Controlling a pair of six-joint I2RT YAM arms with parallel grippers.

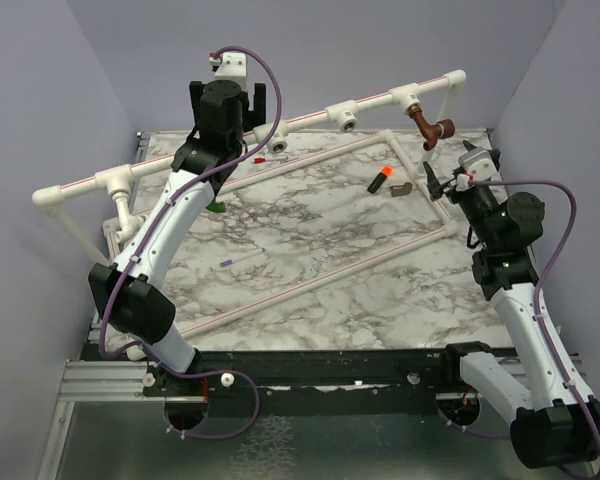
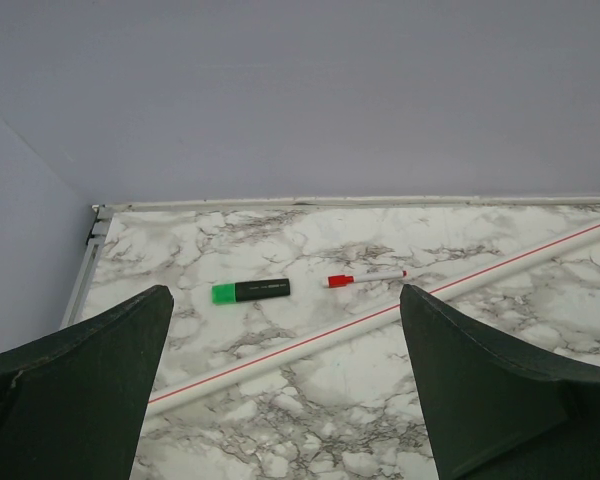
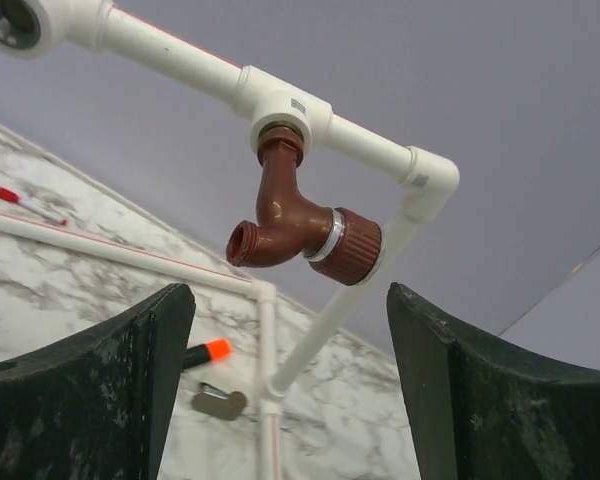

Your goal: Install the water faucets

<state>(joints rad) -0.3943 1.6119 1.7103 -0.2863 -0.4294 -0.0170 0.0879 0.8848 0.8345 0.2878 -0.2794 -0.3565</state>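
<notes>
The dark reddish-brown faucet (image 1: 427, 126) hangs screwed into the right tee of the raised white pipe (image 1: 280, 127). In the right wrist view the faucet (image 3: 292, 228) sits above and between my fingers, not touching them. My right gripper (image 1: 458, 168) (image 3: 290, 300) is open and empty, just below and to the right of it. My left gripper (image 1: 227, 100) (image 2: 287, 295) is open and empty, held high over the back left of the table. A white piece (image 1: 121, 212) hangs under the left tee. A green bit (image 1: 217, 207) shows beside the left arm, mostly hidden.
The middle tee (image 1: 346, 117) has an open socket. A thin white pipe frame (image 1: 310, 280) lies on the marble. An orange-and-black cylinder (image 1: 381, 180) and a grey-brown bent piece (image 1: 402, 189) lie inside it. A green-and-black highlighter (image 2: 250, 291) and a red-capped pen (image 2: 365, 278) lie near the back wall.
</notes>
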